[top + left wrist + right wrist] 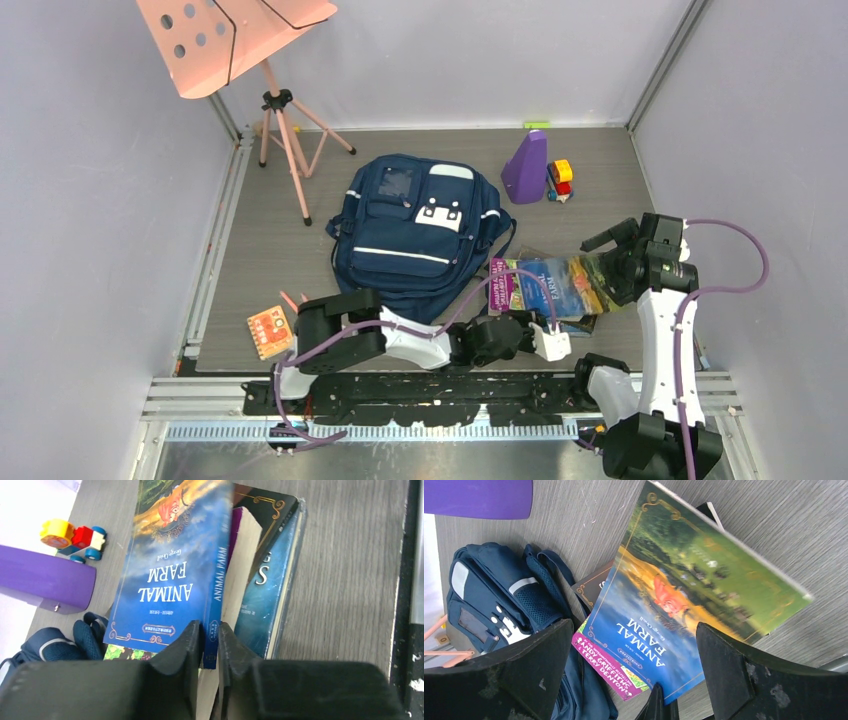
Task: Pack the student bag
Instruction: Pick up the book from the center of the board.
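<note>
The navy student bag lies flat and closed in the middle of the table, front pockets up; part of it shows in the right wrist view and the left wrist view. To its right is a stack of books. My left gripper is shut on the spine edge of the top book, a blue "Animal Farm", which is tilted up off the stack. My right gripper is open and empty above the book's far end.
Under it lie a dark blue book and a book with a magenta strip. A purple wedge block and a toy car stand behind the books. A pink music stand is at the back left, and an orange card at the front left.
</note>
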`<state>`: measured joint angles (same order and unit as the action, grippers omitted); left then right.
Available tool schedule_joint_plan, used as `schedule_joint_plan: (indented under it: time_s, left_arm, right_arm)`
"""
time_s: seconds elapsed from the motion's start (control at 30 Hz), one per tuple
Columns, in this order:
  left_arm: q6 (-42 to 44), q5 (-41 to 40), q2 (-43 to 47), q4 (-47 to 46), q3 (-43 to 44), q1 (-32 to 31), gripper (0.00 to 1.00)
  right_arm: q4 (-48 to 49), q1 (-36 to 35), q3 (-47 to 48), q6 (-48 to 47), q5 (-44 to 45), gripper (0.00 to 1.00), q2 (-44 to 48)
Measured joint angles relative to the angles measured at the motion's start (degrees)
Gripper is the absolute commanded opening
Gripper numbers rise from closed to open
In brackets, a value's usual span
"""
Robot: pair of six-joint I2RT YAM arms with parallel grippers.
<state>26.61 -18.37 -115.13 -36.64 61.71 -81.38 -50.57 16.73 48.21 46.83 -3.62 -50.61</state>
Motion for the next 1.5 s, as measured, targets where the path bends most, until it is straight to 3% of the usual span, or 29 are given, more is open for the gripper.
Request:
schedule_joint_plan:
  time_s: [0.1,0.3,0.63,0.83,1.03,1.27,1.5]
  left_arm:
    - [0.9,-1.3,0.5,-0.9,0.0,0.0,0.00]
    - [0.3,-3.6,6.9,1.6,-2.7,0.0,0.00]
    - [-6.9,-5.2,28.2,22.0,-6.0,3.0,0.00]
    - [-17.6,-1.0,39.3,43.1,-2.1,12.6,0.00]
    - [-28.4,4.2,47.0,56.3,-1.7,21.0,0.00]
    - [-36.5,11.5,56.0,65.1,-1.7,25.9,0.00]
    - [-38.9,17.9,63.0,69.0,-0.6,28.3,0.00]
  right_arm:
    - [0.0,0.0,0.0,-0.3,0.0,1.00,0.7]
    - [0.2,0.0,1.1,-2.6,-0.9,0.97,1.2]
    - [7.6,-2.5,5.9,-8.9,-8.9,0.97,-1.4]
    - [16.7,-13.0,6.7,-13.3,-12.3,0.99,-5.2]
    - [34.1,-15.1,4.8,-13.8,-22.0,0.99,-6.7]
    - [44.5,-21.6,2.1,-20.7,-33.3,0.99,-9.0]
    - [52.4,-25.8,-1.1,-26.4,-42.1,0.99,-9.7]
